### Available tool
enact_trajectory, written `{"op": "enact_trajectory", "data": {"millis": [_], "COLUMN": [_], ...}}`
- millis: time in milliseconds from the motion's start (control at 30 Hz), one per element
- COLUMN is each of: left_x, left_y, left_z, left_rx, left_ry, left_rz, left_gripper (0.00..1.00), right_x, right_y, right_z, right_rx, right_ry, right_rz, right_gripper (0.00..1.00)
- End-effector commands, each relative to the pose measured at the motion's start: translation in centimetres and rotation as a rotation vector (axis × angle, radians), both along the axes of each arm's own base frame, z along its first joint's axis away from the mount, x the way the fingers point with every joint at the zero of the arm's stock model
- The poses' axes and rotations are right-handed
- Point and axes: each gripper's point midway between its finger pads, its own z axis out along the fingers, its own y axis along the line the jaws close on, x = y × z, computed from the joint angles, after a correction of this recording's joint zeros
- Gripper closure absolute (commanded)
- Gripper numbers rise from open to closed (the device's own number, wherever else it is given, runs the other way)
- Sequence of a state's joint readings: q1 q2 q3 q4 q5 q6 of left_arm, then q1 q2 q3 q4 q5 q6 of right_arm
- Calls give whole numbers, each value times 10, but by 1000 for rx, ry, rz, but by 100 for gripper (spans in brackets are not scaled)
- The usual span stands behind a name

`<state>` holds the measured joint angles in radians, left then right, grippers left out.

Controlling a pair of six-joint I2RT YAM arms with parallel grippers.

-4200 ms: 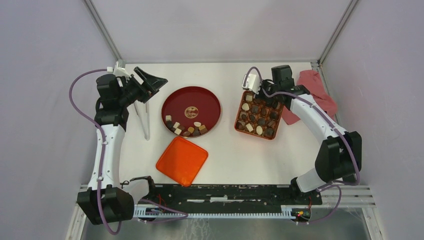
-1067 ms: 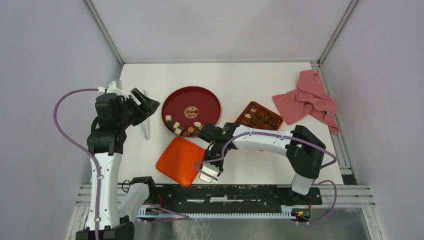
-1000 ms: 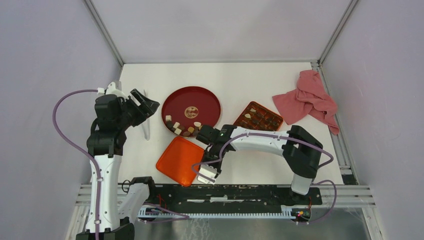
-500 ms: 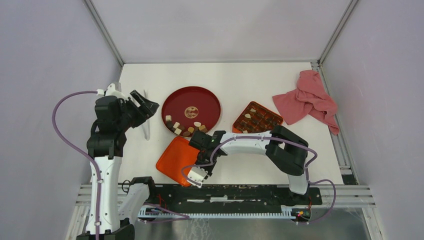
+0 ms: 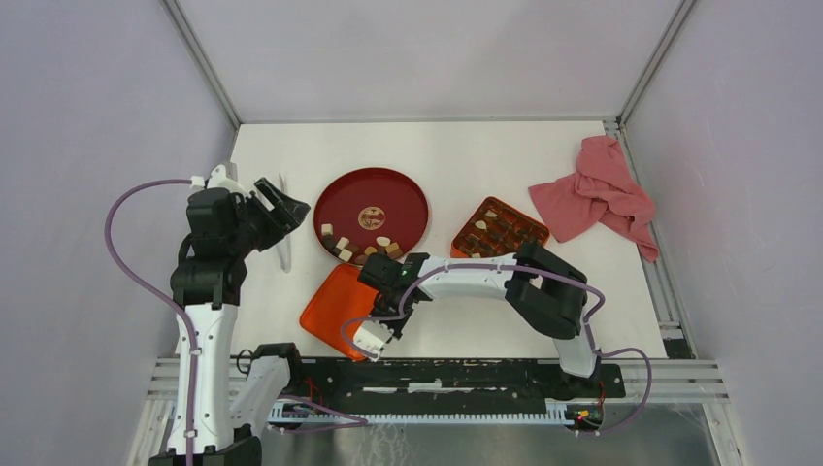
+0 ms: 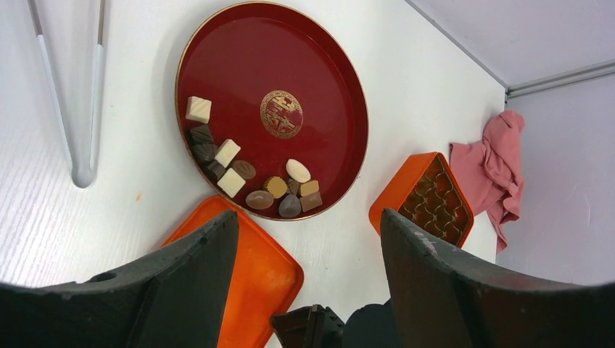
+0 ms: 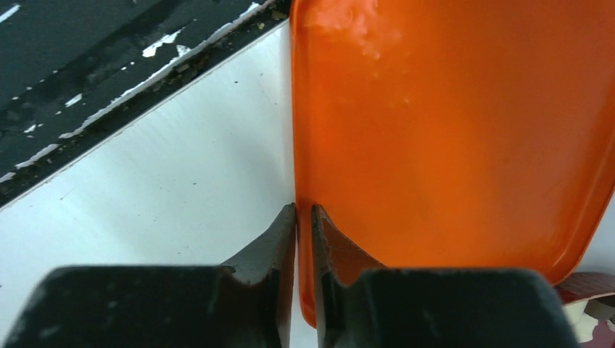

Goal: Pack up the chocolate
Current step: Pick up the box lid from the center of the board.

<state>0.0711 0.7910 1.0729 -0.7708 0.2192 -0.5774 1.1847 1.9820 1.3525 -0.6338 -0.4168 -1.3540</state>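
Note:
Several pieces of chocolate (image 5: 359, 250) (image 6: 246, 177), dark, tan and cream, lie along the near rim of the round red plate (image 5: 383, 189) (image 6: 319, 65). More pieces fill the orange grid box (image 5: 500, 231) (image 6: 428, 203). My right gripper (image 5: 385, 296) (image 7: 304, 210) reaches low over the flat orange lid (image 5: 330, 306) (image 7: 450, 130). Its fingers pinch the lid's right rim, one on each side. My left gripper (image 5: 281, 206) (image 6: 308, 239) hovers open left of the plate and holds nothing.
White tongs (image 5: 283, 238) (image 6: 72, 109) lie on the table left of the plate, below my left gripper. A crumpled pink cloth (image 5: 602, 194) (image 6: 497, 167) sits at the far right. The black base rail (image 5: 446, 374) runs along the near edge.
My right arm has swung left from beside the box to the lid, and its jaws have closed on the lid's rim. The lid has shifted slightly left. The left arm has shifted and sunk a little.

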Motion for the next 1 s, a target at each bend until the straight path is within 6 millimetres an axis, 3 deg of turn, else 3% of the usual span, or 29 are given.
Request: {"op": "enact_trajectory", "data": {"millis": [0, 33, 133, 233, 433, 600, 700, 967], "left_x": [1, 0, -2, -4, -8, -17, -23, -39], "left_y": [-1, -1, 0, 0, -11, -47, -67, -100], "left_z": [10, 11, 14, 23, 54, 79, 85, 87], "left_rx": [21, 24, 39, 57, 89, 46, -1, 23], "left_ry": [-51, -54, -63, -91, -215, -390, -473, -701], "left_rz": [-22, -23, -29, -36, -125, -344, -474, -743], "left_gripper": [23, 23, 23, 23, 23, 23, 24, 20], "right_x": [0, 0, -5, -11, -17, -20, -15, -5], "right_y": [0, -1, -6, -12, -16, -47, -63, -98], "right_z": [-8, -7, 0, 19, 96, 139, 155, 177], "right_rx": [-57, -63, -66, -34, 114, 148, 169, 174], "right_ry": [-11, -7, 7, 37, 297, 469, 563, 860], "right_rz": [-11, -11, -12, -33, -161, -151, -205, -390], "right_gripper": [91, 100, 100, 100, 100, 100, 100, 100]}}
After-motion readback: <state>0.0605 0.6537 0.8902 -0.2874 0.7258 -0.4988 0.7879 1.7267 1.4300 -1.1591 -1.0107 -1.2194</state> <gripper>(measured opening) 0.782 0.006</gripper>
